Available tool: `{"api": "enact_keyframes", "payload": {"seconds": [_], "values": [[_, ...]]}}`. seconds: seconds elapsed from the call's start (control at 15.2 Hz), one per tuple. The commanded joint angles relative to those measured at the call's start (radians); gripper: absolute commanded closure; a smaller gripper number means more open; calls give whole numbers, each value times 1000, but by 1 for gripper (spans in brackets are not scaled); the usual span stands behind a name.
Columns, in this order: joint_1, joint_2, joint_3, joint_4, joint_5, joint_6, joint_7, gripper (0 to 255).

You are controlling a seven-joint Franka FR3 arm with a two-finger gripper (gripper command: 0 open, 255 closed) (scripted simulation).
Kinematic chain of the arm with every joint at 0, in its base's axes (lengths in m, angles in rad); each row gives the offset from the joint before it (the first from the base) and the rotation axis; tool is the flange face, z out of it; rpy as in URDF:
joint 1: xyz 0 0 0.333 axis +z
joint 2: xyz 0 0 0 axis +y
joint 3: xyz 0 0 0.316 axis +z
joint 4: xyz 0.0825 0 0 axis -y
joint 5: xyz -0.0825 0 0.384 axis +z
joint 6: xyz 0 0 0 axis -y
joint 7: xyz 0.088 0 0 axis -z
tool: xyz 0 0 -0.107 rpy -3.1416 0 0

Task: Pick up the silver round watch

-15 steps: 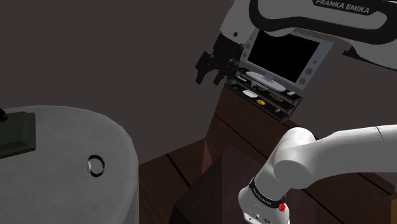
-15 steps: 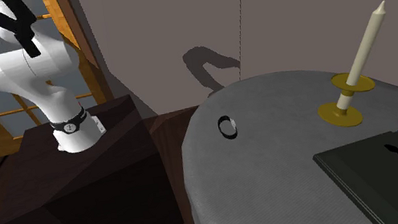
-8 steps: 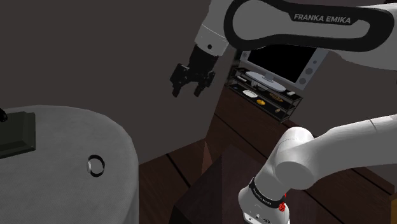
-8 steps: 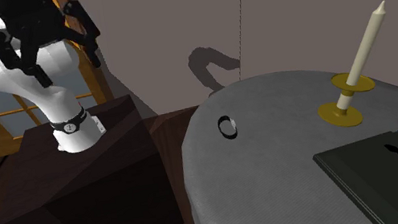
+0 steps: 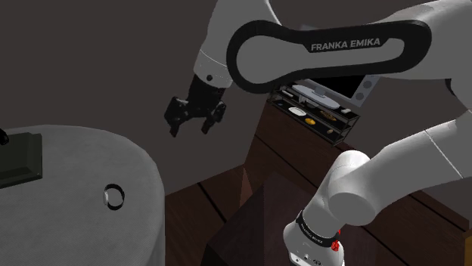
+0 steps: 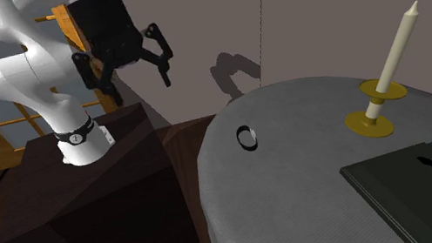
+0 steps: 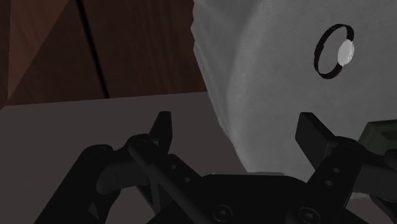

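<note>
Gripper [image 5: 189, 125], fingers standing wide apart and holding nothing, is hovering in the air beyond the rim of the grey table [image 5: 76, 162]. The silver round watch [image 5: 114, 196] is lying on the tabletop well below and ahead of the fingertips, not far in from that rim. A descent running off-centre is risking one finger striking the table edge, or nudging the looped band and sliding the watch away instead of straddling it.

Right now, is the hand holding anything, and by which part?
Nothing is held. The hand hangs open in the air with nothing in it. The watch lies on the grey table, well apart from the hand.
</note>
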Motion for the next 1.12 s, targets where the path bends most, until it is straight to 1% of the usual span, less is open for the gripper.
{"api": "enact_keyframes", "payload": {"seconds": [0.0, 0.26, 0.46, 0.59, 0.79, 0.99, 1.06], "values": [[0, 62, 44, 22, -6, 48, 46, 0], [-7, 189, 132, 79, -46, 129, 147, 0], [-16, 296, 195, 134, -107, 182, 239, 0], [-20, 373, 234, 177, -165, 211, 309, 0], [-12, 498, 276, 252, -278, 242, 427, 0], [23, 623, 288, 337, -399, 254, 542, 0], [28, 630, 283, 331, -407, 266, 547, 0]]}}
